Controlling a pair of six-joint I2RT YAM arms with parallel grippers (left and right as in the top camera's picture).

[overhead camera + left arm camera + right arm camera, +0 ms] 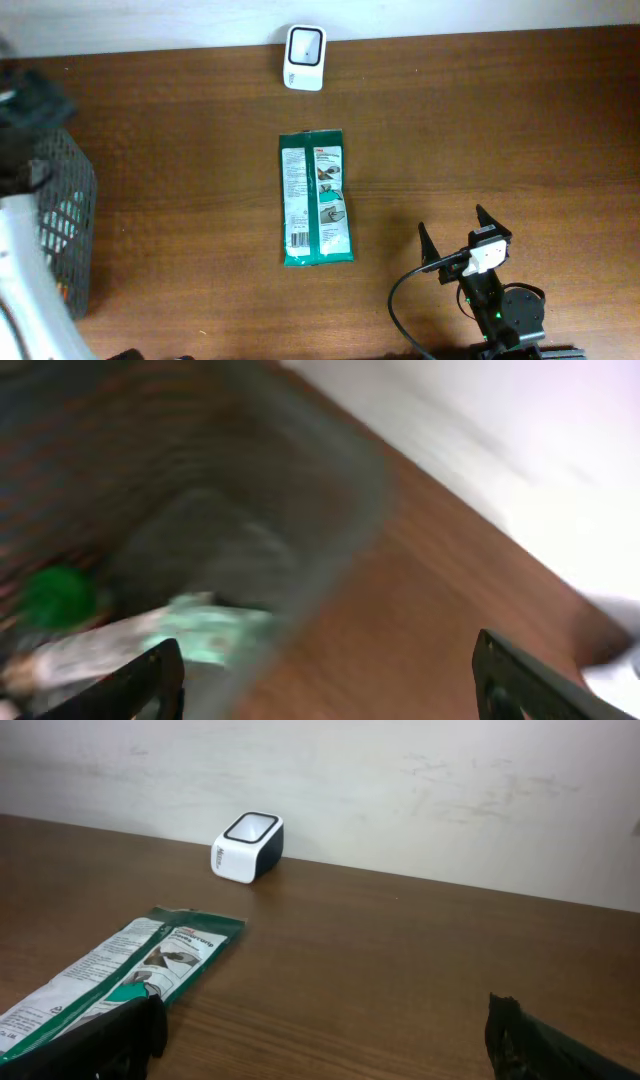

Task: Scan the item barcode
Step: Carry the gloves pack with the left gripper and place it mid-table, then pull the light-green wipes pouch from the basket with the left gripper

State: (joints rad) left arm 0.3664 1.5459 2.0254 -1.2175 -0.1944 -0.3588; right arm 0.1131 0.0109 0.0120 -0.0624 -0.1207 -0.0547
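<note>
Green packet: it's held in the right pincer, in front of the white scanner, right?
No. The green packet lies flat on the table, in front of the white scanner; the right pincer is open, apart from it, as the overhead view shows.

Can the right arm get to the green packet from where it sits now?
Probably yes: the right gripper stands open, and only bare table lies between it and the packet.

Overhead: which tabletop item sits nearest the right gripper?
The green packet, lying flat in the middle, left of the right gripper. The white scanner stands farther off, at the far edge by the wall.
</note>
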